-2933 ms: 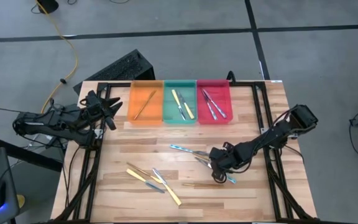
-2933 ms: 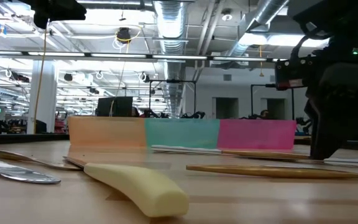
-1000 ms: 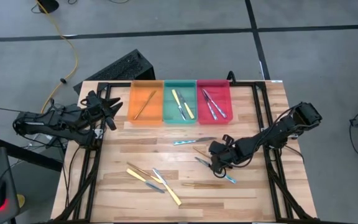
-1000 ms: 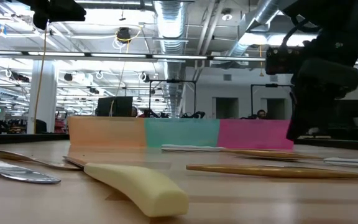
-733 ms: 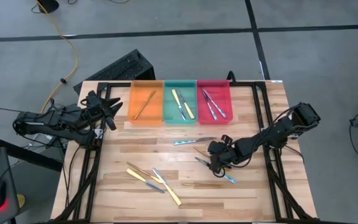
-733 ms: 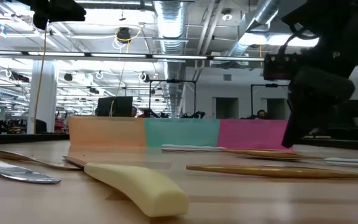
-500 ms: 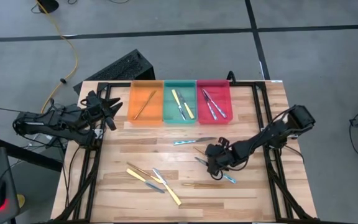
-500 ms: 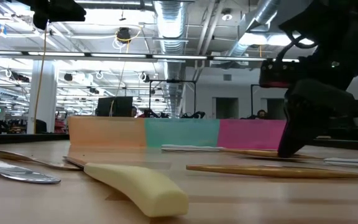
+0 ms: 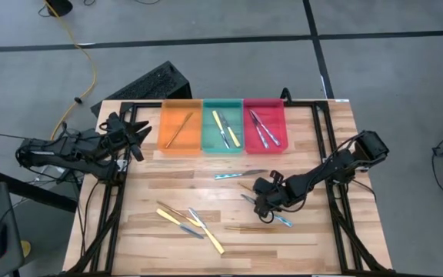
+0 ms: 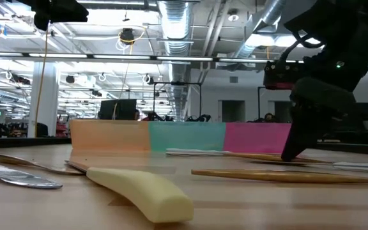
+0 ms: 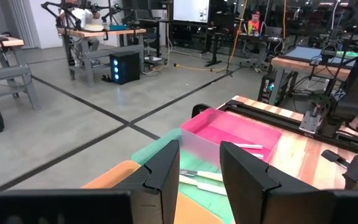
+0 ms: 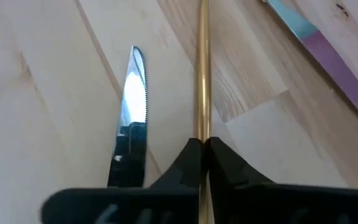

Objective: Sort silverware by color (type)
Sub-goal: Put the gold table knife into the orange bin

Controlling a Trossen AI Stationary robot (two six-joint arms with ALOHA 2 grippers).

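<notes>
My right gripper is low over the middle-right of the table, shut on a thin bronze-gold utensil. This utensil also shows in the high view. A silver knife blade lies right beside it, and a bluish handle lies farther off. Other silverware lies loose on the table: a silver-blue piece, a mixed group, a pale yellow handle and a bronze piece. My left gripper waits open and empty at the table's left edge, beside the orange tray. My right gripper pinches the bronze-gold utensil's thin shaft between its two fingertips. The fingers slant down from the table's right side and lie along the shaft, which runs on ahead of them. The shaft sits low at the table top; I cannot tell whether it is lifted.
Orange, green and red trays stand side by side at the table's far edge, the orange one holding one utensil, the others two each. A bluish utensil lies just nearer than my right gripper. Bare wood lies at the far right.
My right gripper has gone a little toward the table's left edge, over the bronze-gold utensil. The loose silverware has stayed where it was, except the silver-blue piece, which has shifted and turned.
</notes>
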